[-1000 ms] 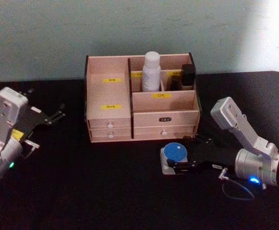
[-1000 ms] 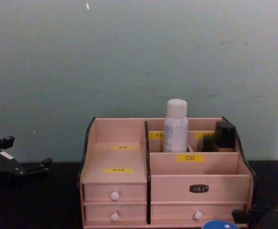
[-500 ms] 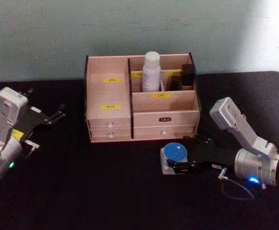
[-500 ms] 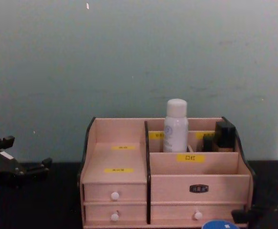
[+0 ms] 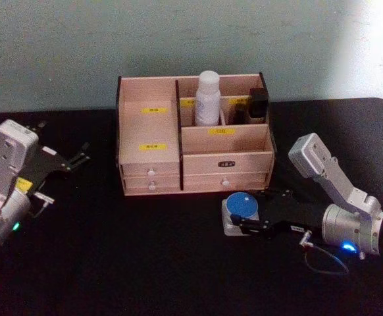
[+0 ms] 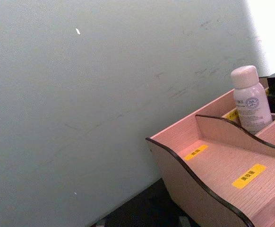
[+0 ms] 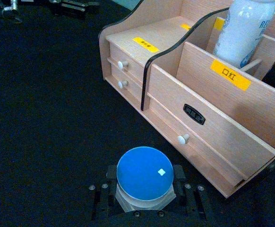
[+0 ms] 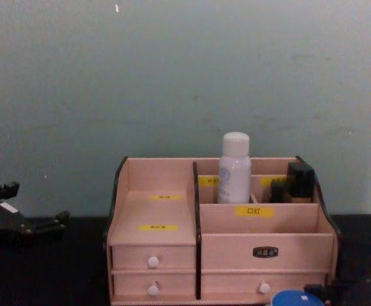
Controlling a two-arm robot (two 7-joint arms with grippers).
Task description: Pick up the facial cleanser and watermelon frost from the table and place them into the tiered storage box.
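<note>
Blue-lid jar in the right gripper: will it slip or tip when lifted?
The watermelon frost looks rigid and squat, so it probably won't tip. Its round, smooth wall might twist or slip in the right gripper. The pale wall could be glass or plastic, so squeeze gently.

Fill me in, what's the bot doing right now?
The right gripper has its fingers against both sides of the watermelon frost, which sits low on the table just in front of the tiered storage box. The facial cleanser stands upright in a rear upper compartment of the box, so that half looks done. The left gripper sits open and idle at the table's left side.
</note>
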